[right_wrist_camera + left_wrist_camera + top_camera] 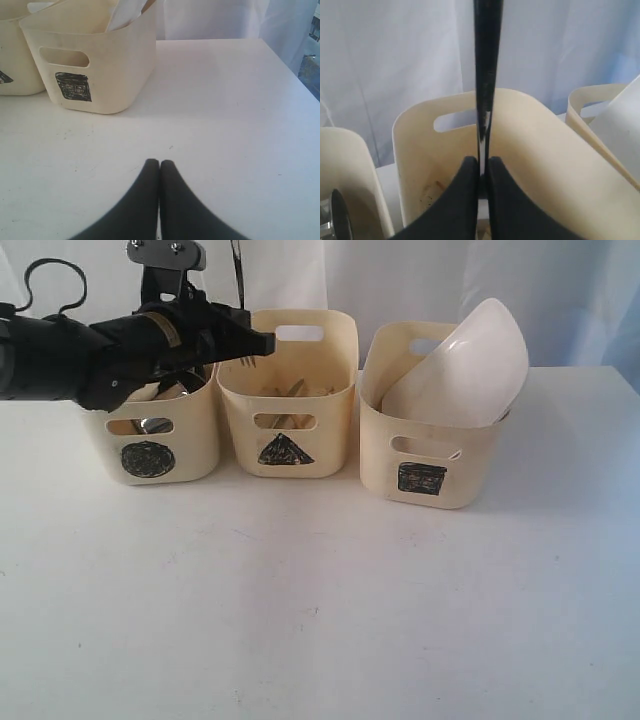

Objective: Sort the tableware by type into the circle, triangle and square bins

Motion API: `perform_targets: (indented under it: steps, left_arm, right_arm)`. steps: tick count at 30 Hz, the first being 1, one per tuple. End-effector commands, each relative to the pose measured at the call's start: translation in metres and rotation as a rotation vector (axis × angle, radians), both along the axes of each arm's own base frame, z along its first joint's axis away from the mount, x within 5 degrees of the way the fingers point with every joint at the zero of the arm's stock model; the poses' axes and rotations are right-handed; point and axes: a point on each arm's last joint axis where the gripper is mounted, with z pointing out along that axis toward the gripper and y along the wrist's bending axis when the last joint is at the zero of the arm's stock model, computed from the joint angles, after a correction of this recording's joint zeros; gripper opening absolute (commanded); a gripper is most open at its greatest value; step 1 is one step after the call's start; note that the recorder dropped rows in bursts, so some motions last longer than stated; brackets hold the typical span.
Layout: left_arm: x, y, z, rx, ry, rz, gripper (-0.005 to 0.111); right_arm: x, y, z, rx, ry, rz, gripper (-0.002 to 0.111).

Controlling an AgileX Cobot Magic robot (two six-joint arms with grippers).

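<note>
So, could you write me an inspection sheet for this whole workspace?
Surface: white table, faint marks, bare in front of the bins.
Job's things: circle bin holds steel items; triangle bin shows cutlery inside; square bin holds a white dish leaning out above its rim.
Clutter: nothing seen.
Grippers: left gripper shut on a thin dark utensil, over the triangle bin; right gripper shut, empty, over bare table.
Cables: black cable loop behind the left arm.
Surroundings: pale curtain.
</note>
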Motion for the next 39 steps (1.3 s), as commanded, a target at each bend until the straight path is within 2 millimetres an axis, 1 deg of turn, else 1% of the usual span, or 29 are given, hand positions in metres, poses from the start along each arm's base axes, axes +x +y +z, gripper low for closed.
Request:
perform_targets:
  steps: [1, 4, 6, 7, 8, 9, 10, 11, 13, 15, 16, 17, 20, 22, 24, 26, 29, 30, 31, 34, 36, 39]
  left_arm:
    - [0.01, -0.001, 0.0, -0.041, 0.095, 0.044, 0.0]
    - [0.01, -0.001, -0.001, 0.019, 0.115, 0.04, 0.0]
    - [0.011, -0.003, 0.002, 0.038, 0.098, 0.018, 0.005]
    - [0.011, -0.004, 0.004, 0.044, 0.087, 0.004, 0.015]
    - [0.011, -0.004, 0.005, 0.046, 0.086, 0.0, 0.02]
    - [0.011, -0.005, 0.006, 0.038, 0.09, -0.001, 0.034]
    - [0.011, -0.005, 0.006, 0.036, 0.091, 0.0, 0.041]
    - [0.011, -0.004, 0.005, 0.042, 0.099, 0.004, 0.052]
    - [0.011, -0.002, 0.001, 0.069, 0.129, 0.023, 0.057]
    - [0.01, 0.002, -0.001, 0.081, 0.181, 0.059, 0.056]
    - [0.008, 0.005, 0.0, 0.094, 0.207, 0.081, 0.052]
    - [0.006, 0.009, 0.003, 0.118, 0.236, 0.111, 0.044]
    - [-0.009, 0.027, 0.02, 0.228, 0.323, 0.209, 0.002]
    - [-0.023, 0.039, 0.035, 0.301, 0.37, 0.263, 0.0]
    - [-0.036, 0.048, 0.045, 0.323, 0.403, 0.299, 0.0]
    - [-0.05, 0.054, 0.049, 0.337, 0.415, 0.292, 0.0]
    - [-0.081, 0.064, 0.057, 0.32, 0.423, 0.251, 0.0]
    - [-0.093, 0.068, 0.054, 0.308, 0.443, 0.233, 0.0]
    - [-0.105, 0.07, 0.057, 0.291, 0.438, 0.217, 0.0]
    - [-0.14, 0.077, 0.052, 0.3, 0.43, 0.164, 0.0]
    - [-0.166, 0.081, 0.045, 0.306, 0.426, 0.131, 0.0]
    - [-0.198, 0.087, 0.039, 0.303, 0.402, 0.09, 0.0]
  right_arm:
    - [0.0, 0.0, -0.002, 0.006, -0.003, -0.005, 0.0]
    - [0.0, 0.0, -0.002, 0.006, -0.003, -0.005, 0.0]
    - [0.0, 0.0, -0.002, 0.006, -0.003, -0.005, 0.0]
    - [0.0, 0.0, -0.002, 0.006, -0.003, -0.005, 0.0]
    - [0.0, 0.0, -0.002, 0.006, -0.003, -0.005, 0.0]
    - [0.0, 0.0, -0.002, 0.006, -0.003, -0.005, 0.0]
    - [0.0, 0.0, -0.002, 0.006, -0.003, -0.005, 0.0]
    - [0.0, 0.0, -0.002, 0.006, -0.003, -0.005, 0.0]
    - [0.0, 0.0, -0.002, 0.006, -0.003, -0.005, 0.0]
    - [0.0, 0.0, -0.002, 0.006, -0.003, -0.005, 0.0]
    - [0.0, 0.0, -0.002, 0.006, -0.003, -0.005, 0.0]
    - [0.0, 0.0, -0.002, 0.006, -0.003, -0.005, 0.0]
    - [0.0, 0.0, -0.002, 0.006, -0.003, -0.005, 0.0]
    - [0.0, 0.0, -0.002, 0.006, -0.003, -0.005, 0.0]
    - [0.0, 0.0, -0.002, 0.006, -0.003, -0.005, 0.0]
    - [0.0, 0.0, -0.002, 0.006, -0.003, -0.005, 0.0]
    - [0.0, 0.0, -0.002, 0.006, -0.003, -0.005, 0.0]
    - [0.0, 0.0, -0.002, 0.006, -0.003, -0.005, 0.0]
    - [0.0, 0.0, -0.002, 0.006, -0.003, -0.005, 0.0]
    - [0.0, 0.0, -0.002, 0.006, -0.003, -0.005, 0.0]
    - [0.0, 0.0, -0.002, 0.006, -0.003, -0.005, 0.0]
    - [0.0, 0.0, -0.002, 0.006, -0.003, -0.005, 0.0]
